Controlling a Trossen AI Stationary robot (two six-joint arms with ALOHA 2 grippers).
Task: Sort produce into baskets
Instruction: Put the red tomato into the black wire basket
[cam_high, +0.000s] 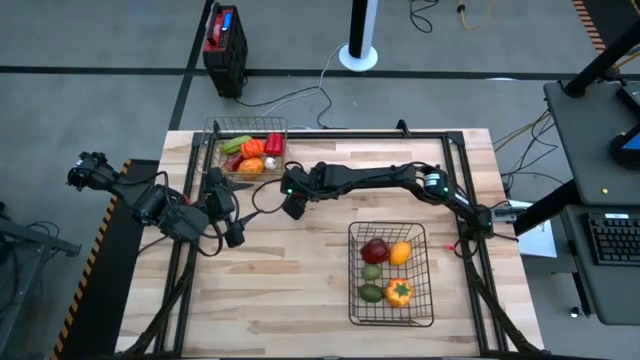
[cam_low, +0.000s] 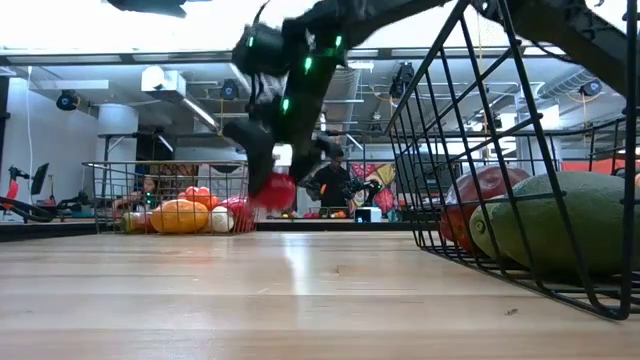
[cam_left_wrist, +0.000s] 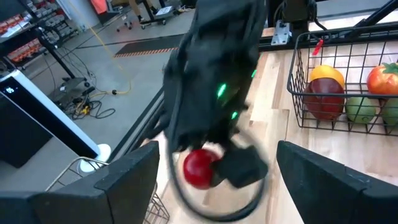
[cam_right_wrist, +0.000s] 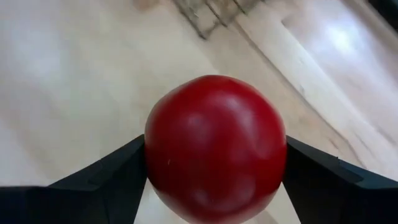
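Observation:
A round red produce piece (cam_right_wrist: 214, 146) sits between the fingers of my right gripper (cam_high: 293, 208), above the bare table left of centre. It also shows in the low view as a red ball (cam_low: 275, 190) under the dark fingers. My left gripper (cam_high: 233, 236) waits at the table's left, open and holding nothing, facing the right gripper. The smaller basket (cam_high: 215, 135) at the far left holds red, orange and green produce. The larger basket (cam_high: 352, 300) at the near right holds a dark red, an orange, two green and a yellow-orange piece. My right gripper pinches the red piece by its two opposite sides (cam_right_wrist: 155, 155) between the two fingers (cam_right_wrist: 118, 171). The fingers slant down from the table's right. The piece hangs clear of the table, with a gap under it in the low view.
A black frame rail (cam_high: 330, 133) runs along the table's far edge, and side rails run down both sides. Bare wood (cam_high: 290, 290) lies between the two baskets. Cables trail on the floor beyond the far edge.

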